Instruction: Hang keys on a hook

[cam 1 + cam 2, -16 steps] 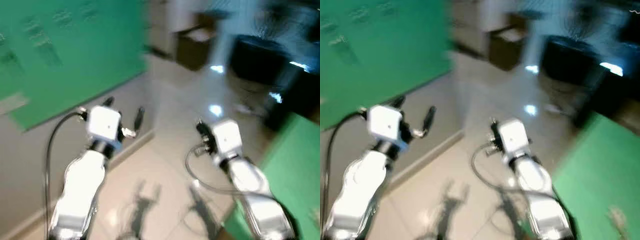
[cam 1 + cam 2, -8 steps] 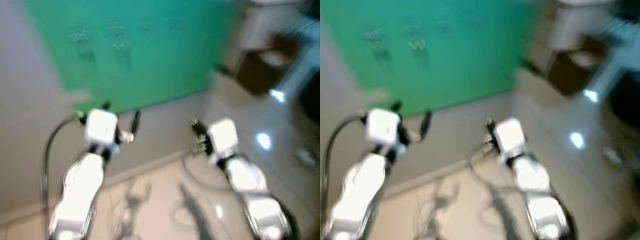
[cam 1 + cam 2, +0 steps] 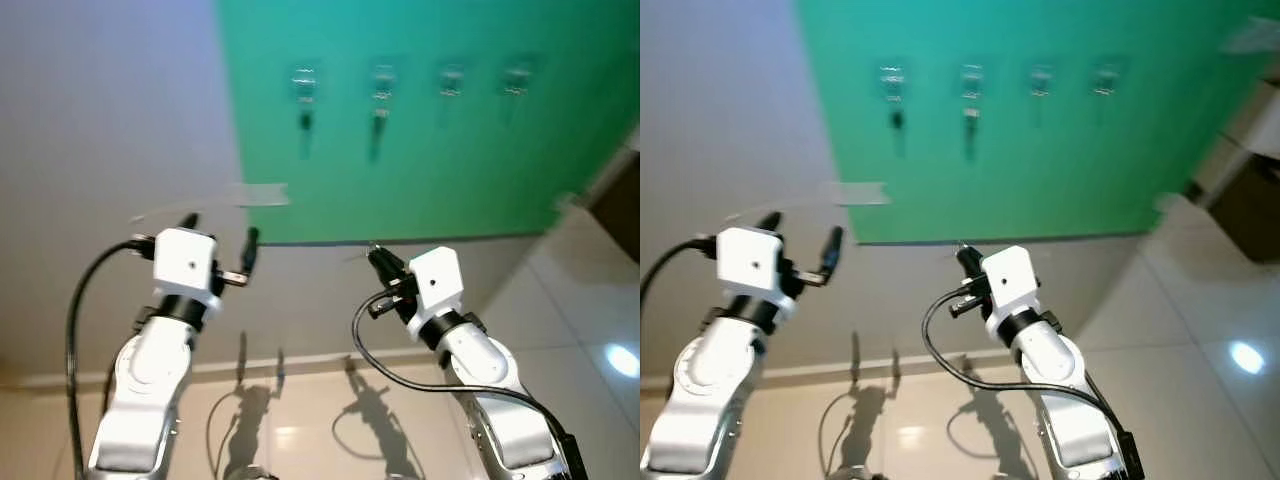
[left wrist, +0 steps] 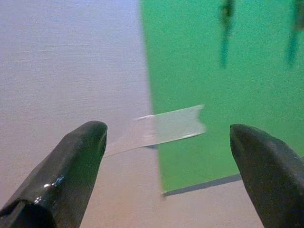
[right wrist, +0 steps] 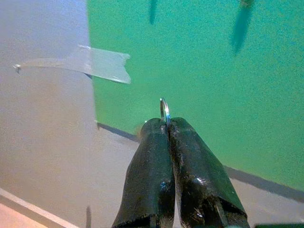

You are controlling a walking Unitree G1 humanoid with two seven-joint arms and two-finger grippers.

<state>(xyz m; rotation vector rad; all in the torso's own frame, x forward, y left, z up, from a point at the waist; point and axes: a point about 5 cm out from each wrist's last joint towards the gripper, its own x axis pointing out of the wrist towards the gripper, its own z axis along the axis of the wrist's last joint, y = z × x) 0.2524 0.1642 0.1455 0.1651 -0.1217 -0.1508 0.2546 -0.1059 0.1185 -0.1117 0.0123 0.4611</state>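
A: What is ahead of the robot?

B: A pale wall with a large green panel [image 3: 420, 150] fixed to it. Near the panel's top runs a row of four small clear hooks [image 3: 381, 82], side by side. A strip of clear tape [image 3: 262, 194] crosses the panel's left edge low down, half on the green and half on the bare wall.

A: Where are the keys?

B: With the right gripper [image 5: 165, 124]. In the right wrist view its jaws are pressed tightly together, and a thin metal key ring [image 5: 164, 109] pokes out from between the tips. The rest of the keys cannot be made out.

A: And where does that gripper sit against the panel?

B: In the head views the right gripper is raised in front of the wall, its tips pointing up toward the panel's lower edge, well below the row of hooks. A black cable [image 3: 375, 350] loops down from its wrist.

A: The left one?

B: The left gripper [image 3: 219, 237] is also raised, facing the bare wall just left of the panel. Its jaws stand wide apart with nothing between them; in its wrist view the tape strip and the panel's left edge show in the gap.

A: Anything below?

B: A skirting line along the wall's foot, then a glossy tiled floor [image 3: 580, 300] carrying the arms' shadows and a bright light reflection at far right.
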